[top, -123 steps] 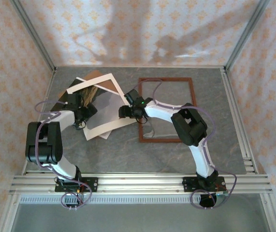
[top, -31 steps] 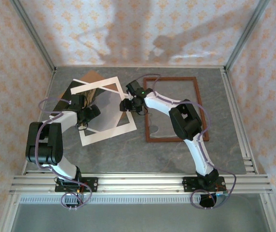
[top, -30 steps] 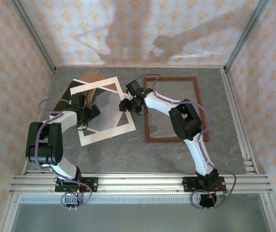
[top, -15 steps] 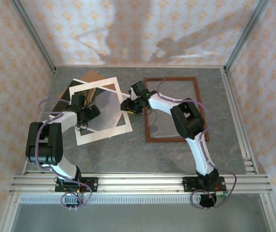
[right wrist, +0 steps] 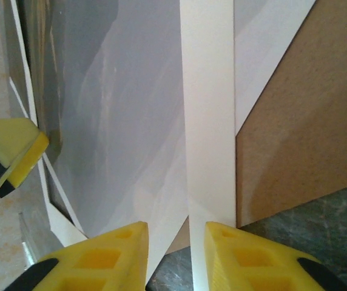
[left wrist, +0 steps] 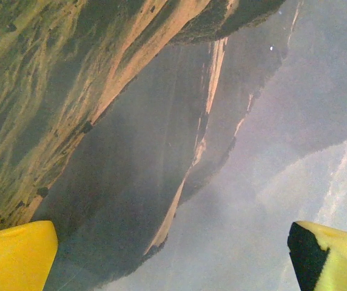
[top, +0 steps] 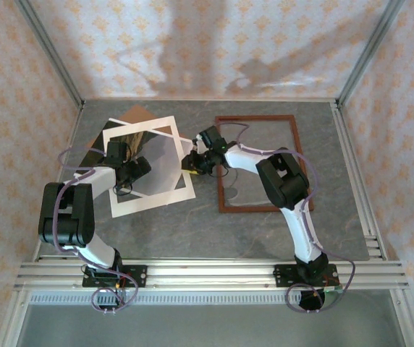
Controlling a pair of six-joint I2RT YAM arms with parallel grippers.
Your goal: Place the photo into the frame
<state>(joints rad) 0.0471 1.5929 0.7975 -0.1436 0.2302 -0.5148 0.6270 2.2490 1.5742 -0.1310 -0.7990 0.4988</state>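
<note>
Photo is recorded lying face up on the left half of the counter, beneath a white border mat. Its hazy grey mountains and brown-green hills are exposed through the mat's cut-out window. A brown cardboard backing board is noted projecting past the mat's far edge. The reddish-brown wooden frame is laid flat to the right of centre, with counter surface visible through its opening. It is near the mat's right edge but apart from it, and the photo is wholly outside it. The left tool is positioned over the left part of the window, above the print. In its wrist view the yellow fingertips are set wide apart at the lower corners, with nothing gripped between them. Contact between the tips and the print cannot be determined. The right tool is placed at the mat's right border, between the photo and the frame. Its jaws are drawn in to a narrow gap, and the mat's white border strip is seen running down between them, with the photo to one side of the strip and the backing board to the other. Whether that strip is actually clamped cannot be told.
</note>
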